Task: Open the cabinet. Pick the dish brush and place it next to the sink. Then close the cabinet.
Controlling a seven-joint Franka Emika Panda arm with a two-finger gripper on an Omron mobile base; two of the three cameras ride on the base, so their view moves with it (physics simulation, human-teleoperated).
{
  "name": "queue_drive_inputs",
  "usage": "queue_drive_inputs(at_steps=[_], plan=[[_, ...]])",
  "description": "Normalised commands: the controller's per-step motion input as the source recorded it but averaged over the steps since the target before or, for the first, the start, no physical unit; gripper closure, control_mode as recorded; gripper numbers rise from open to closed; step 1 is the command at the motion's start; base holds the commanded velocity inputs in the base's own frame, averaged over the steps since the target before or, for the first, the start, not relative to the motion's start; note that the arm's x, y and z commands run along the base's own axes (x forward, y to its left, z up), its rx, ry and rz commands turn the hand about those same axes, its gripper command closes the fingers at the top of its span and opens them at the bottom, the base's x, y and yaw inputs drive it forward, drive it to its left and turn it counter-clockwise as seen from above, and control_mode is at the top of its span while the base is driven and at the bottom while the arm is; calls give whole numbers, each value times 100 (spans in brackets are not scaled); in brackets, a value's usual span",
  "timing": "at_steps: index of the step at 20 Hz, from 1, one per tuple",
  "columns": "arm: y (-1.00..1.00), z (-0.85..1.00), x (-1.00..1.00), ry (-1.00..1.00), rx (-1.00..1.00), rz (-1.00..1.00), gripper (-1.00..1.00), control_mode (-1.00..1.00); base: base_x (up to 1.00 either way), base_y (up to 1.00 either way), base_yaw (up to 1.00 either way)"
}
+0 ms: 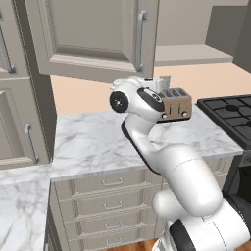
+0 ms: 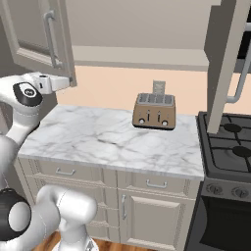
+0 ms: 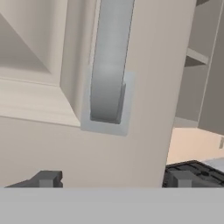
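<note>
My gripper point(image 3: 114, 178), fingers apart, sat just below the cabinet point(image 3: 39, 52) door's handle point(image 3: 109, 65); the handle's long axis ran vertically up the frame's centre.

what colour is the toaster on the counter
Coppery brown with a silver top; the toaster shows best in the right base view.

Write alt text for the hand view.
The cabinet door, swung open, seen close up, its silver bar handle ending just above the hand, whose two dark fingertips stand wide apart. At lower right, the black stove top.
</note>
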Motion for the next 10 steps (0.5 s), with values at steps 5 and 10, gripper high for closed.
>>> queue_drive_inputs(at_steps=[5,10], plan=[[-28,2,50,0,0,5,-100,-100,0,0,0],[-29,12,46,0,0,7,-100,-100,0,0,0]])
